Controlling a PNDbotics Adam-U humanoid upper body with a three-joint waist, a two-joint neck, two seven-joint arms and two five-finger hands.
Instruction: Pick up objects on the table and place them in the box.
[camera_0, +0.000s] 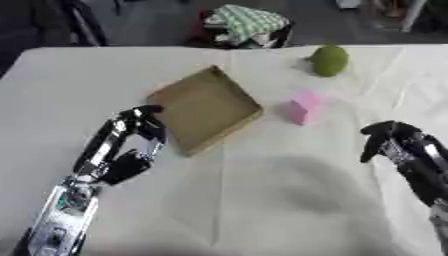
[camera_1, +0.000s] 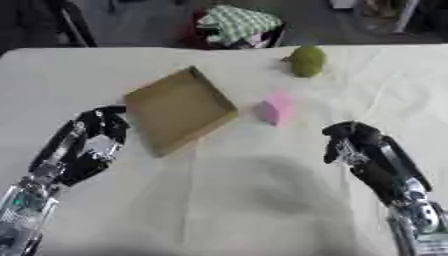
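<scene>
Left hand (camera_0: 131, 145) sits by the box's (camera_0: 206, 107) left edge, fingers curled, holding nothing. Box looks empty; pink block (camera_0: 304, 107) lies just right of it, green fruit (camera_0: 329, 60) further back. Right hand (camera_1: 354, 145), fingers bent and empty, is nearest the block: probably approach from above, straddle its sides.

Soft even brightness, overall blur, a broad faint shadow on the tablecloth (camera_0: 289, 185).

box (camera_1: 178, 111), pink block (camera_1: 277, 108), green fruit (camera_1: 306, 61)
</scene>
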